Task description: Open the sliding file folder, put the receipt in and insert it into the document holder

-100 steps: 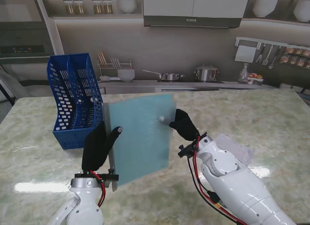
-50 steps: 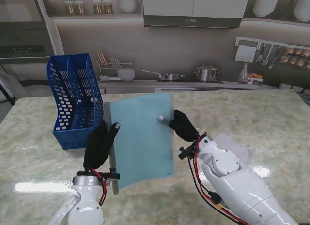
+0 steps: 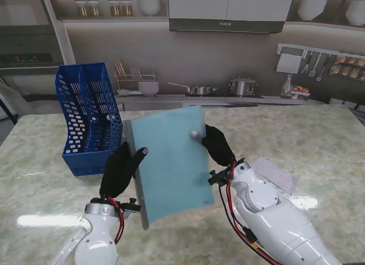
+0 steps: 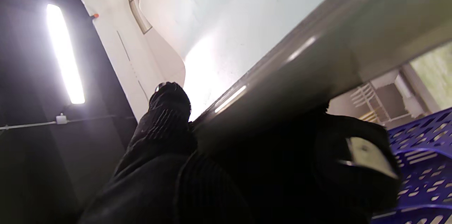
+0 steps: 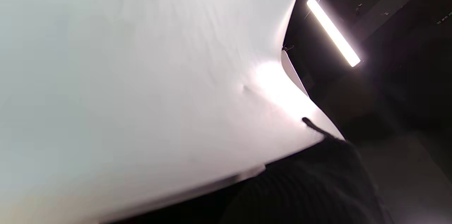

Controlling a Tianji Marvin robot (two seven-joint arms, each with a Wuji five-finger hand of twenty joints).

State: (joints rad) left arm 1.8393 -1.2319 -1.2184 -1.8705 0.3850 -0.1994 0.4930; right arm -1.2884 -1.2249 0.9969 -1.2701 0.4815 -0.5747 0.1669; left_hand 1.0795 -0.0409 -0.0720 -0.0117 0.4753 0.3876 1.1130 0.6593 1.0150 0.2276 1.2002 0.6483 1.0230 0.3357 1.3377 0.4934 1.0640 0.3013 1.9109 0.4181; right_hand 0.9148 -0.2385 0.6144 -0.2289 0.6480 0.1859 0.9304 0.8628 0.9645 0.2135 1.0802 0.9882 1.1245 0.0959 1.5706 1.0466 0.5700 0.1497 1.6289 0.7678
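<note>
The sliding file folder (image 3: 170,162) is held clear of the desk (image 3: 319,134), tilted, between both hands. The left hand (image 3: 120,171) is clamped on the grey spine bar along the folder's left edge, thumb on the near face and remaining fingers behind; the left wrist view confirms the bar seated across the palm. The right hand (image 3: 217,144) pinches the folder's right edge near the upper corner, fingertip visible through the face. The receipt (image 3: 275,174) lies flat on the desk to the right, partly hidden behind the right forearm; it appears not yet loaded. The document holder (image 3: 90,119) stands upright on the desk to the left, just beside the folder's spine edge, slots facing upward. Judgement: the slide bar does not appear to have been drawn off, so the folder is likely not yet open. Risks: the right pinch covers little of a thin, flexible sheet and could slip or buckle it when the bar is pulled; the spine sits close to the holder and could knock it over; the receipt, being light and near the right arm, could be swept off its place.
</note>
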